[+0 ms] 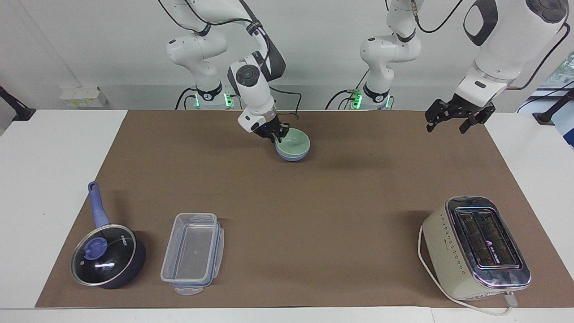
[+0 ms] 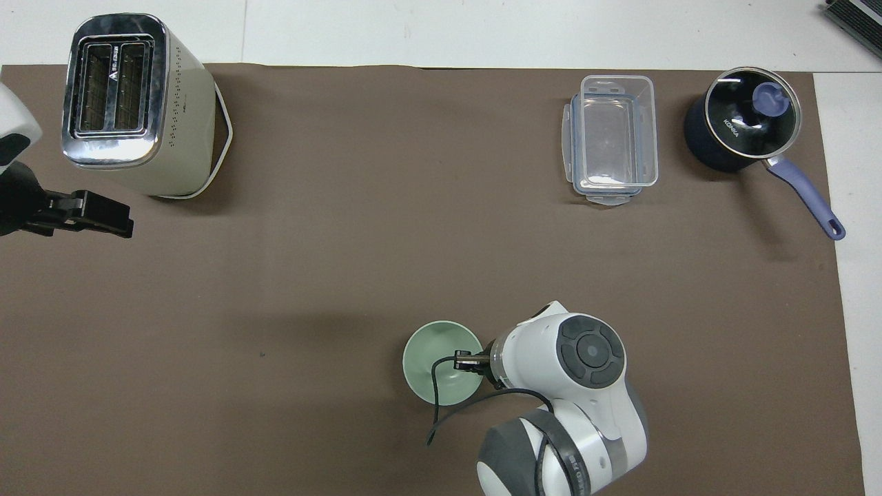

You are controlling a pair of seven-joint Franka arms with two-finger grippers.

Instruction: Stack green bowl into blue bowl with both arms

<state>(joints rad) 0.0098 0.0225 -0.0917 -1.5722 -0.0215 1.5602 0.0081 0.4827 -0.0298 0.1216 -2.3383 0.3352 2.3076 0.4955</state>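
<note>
Right gripper (image 1: 274, 133) sits at the rim of the green bowl (image 1: 293, 142), on its right-arm side; I cannot tell its opening. Green bowl rests inside the blue bowl (image 1: 291, 156). Left gripper (image 1: 448, 120) waits wide, well apart.

green bowl (image 1: 293, 142): pale mint
blue bowl (image 1: 291, 157): periwinkle
pot (image 1: 109, 255): dark blue
toaster (image 1: 475, 249): cream, chrome top
mat (image 1: 314, 202): brown
</note>
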